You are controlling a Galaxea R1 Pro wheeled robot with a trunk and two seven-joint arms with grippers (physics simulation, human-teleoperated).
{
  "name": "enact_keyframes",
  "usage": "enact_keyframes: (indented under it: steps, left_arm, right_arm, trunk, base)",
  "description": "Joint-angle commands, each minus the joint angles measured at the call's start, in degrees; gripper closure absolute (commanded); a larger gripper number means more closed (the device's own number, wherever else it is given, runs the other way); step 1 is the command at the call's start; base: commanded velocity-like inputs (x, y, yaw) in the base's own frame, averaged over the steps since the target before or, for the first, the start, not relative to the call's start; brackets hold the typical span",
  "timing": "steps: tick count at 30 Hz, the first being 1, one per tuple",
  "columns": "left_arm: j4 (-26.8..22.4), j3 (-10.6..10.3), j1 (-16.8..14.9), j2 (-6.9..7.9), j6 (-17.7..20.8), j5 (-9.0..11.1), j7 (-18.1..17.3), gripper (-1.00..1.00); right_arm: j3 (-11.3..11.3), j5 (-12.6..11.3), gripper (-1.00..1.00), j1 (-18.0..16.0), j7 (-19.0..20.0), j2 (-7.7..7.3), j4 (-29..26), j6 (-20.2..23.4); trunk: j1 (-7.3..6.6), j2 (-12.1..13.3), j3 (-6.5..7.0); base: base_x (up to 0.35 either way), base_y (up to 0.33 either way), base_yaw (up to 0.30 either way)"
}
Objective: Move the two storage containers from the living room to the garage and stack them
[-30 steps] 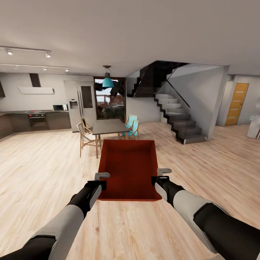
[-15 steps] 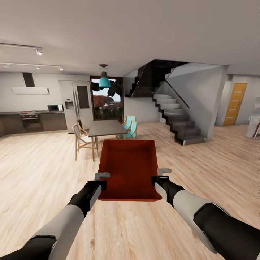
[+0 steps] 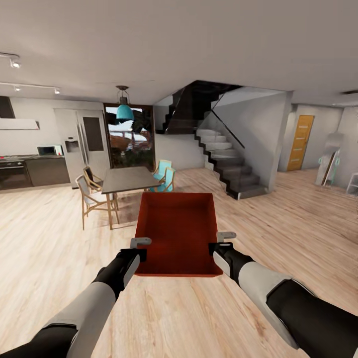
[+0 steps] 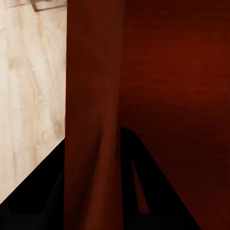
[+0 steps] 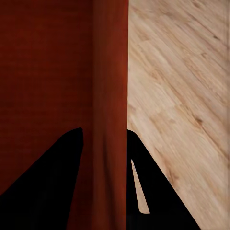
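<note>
The robot is rolling through a big open room with a light wood plank floor [image 3: 59,258], a dark staircase [image 3: 223,164] ahead and a dark dining table [image 3: 127,180] off to the left. It's carrying an orange-red rectangular plastic bin [image 3: 178,233] out front above the floor. The left tool [image 3: 140,248] and right tool [image 3: 219,243] are each clamping a side wall.

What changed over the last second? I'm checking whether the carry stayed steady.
Only the view turned right: the dining table and staircase slid leftward in the head view. The storage container stayed put between the left gripper and right gripper, both still clamping its side walls.
</note>
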Motion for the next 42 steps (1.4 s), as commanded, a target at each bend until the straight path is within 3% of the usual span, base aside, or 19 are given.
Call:
enact_keyframes:
  steps: [1,19,25,42]
  left_arm:
    - [0.06,0.20,0.00,-0.03,0.42,-0.08,0.35,1.00]
    - [0.06,0.18,0.00,-0.01,0.42,0.24,0.31,1.00]
    - [0.06,0.12,0.00,-0.01,0.40,1.72,0.30,1.00]
    - [0.11,0.10,0.00,-0.01,0.40,1.94,0.30,1.00]
  right_arm:
    - [4.52,1.29,1.00,0.00,-5.26,-0.04,-0.16,-2.24]
    - [4.52,1.33,1.00,0.00,-5.26,-0.13,-0.16,-2.32]
    - [4.52,1.26,1.00,0.00,-5.26,-0.05,-0.16,-2.33]
    - [4.52,1.28,1.00,0.00,-5.26,-0.05,-0.16,-2.33]
  trunk:
    - [0.05,-0.04,-0.02]
    - [0.05,-0.04,-0.02]
    - [0.05,-0.04,-0.02]
    - [0.05,-0.04,-0.02]
  base:
    - [0.322,0.000,-0.034]
    - [0.322,0.000,-0.012]
    - [0.322,0.000,-0.205]
    - [0.322,0.000,-0.241]
